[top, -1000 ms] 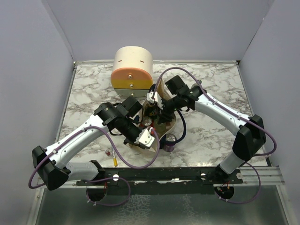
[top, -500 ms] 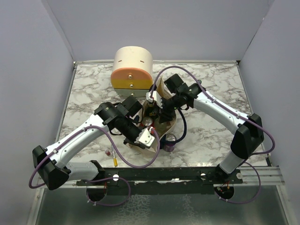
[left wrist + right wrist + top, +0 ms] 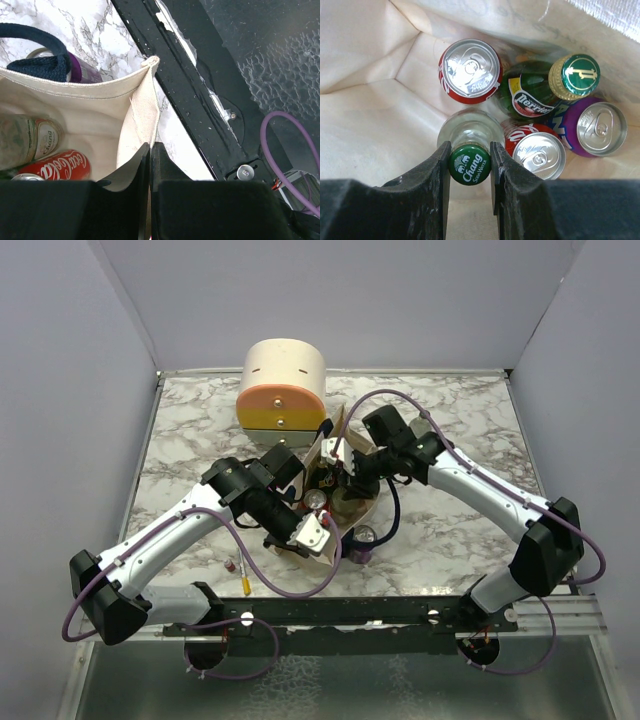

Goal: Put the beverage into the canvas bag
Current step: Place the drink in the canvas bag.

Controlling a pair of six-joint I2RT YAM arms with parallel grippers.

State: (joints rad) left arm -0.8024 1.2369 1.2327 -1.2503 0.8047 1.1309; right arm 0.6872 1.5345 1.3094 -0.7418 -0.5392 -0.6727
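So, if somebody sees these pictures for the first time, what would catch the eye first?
Inside the bag, the right gripper clamps a green-capped bottle beside a red can and a green bottle. The left gripper pinches the bag's rim, holding the mouth open. Behind them, a cream and orange box stands at the table's far side.

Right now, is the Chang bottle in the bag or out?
In: bag cloth surrounds the bottle and cans; the right end effector grips its cap.
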